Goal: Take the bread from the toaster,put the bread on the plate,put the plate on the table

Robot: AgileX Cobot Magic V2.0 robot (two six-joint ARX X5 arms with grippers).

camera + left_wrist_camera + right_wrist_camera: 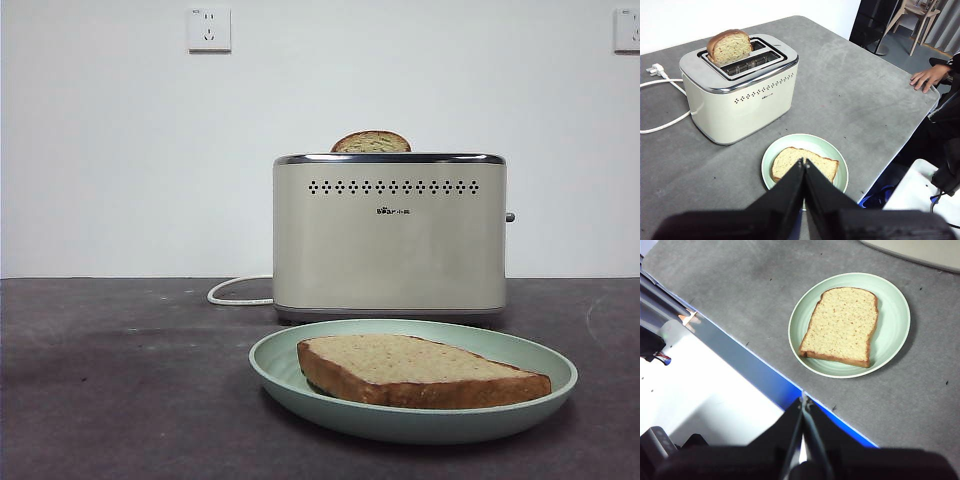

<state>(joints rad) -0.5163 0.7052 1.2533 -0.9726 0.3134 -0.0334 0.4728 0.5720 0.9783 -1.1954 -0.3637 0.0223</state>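
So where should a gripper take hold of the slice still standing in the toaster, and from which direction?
Probably by its domed top, coming straight down from above. The slice in the toaster stands upright in the slot of the toaster, with only the crusted dome above the chrome rim. Its flat faces are the ones to pinch, one on each side. Both grippers are shut and away from it.

I see the table, dark grey matte. Toaster sits on it with its white cord trailing alongside. Plate rests on it just in front of the toaster.
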